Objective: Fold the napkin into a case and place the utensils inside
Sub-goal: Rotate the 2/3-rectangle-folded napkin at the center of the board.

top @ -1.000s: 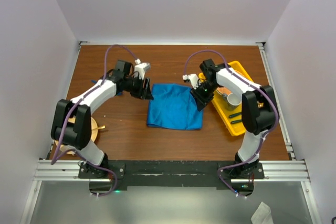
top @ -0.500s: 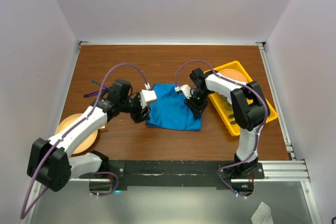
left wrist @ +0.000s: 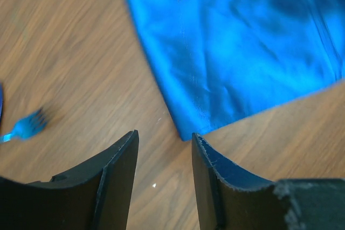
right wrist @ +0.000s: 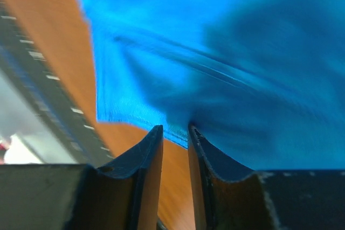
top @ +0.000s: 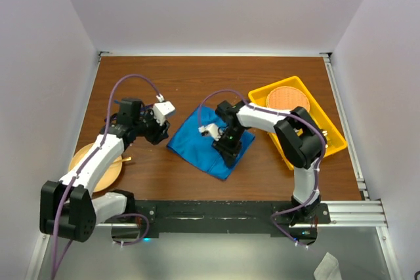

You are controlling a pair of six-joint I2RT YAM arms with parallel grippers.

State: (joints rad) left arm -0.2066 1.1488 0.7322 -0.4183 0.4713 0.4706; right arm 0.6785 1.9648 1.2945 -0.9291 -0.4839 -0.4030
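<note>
Bright blue smooth-fabric napkin [top: 190, 145] is seen skewed mid-frame on brown wooden desk [top: 131, 83]. Its lower-right edge is touched by part-open right jaws. Left jaws are held released, empty, beside its left corner. Edge should be carried over squarely, corners matched.

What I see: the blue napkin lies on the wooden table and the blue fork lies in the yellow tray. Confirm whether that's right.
Not quite. The blue fork is not in the yellow tray; the left wrist view shows it on the bare wooden table, apart from the napkin. The napkin does lie on the table.
</note>
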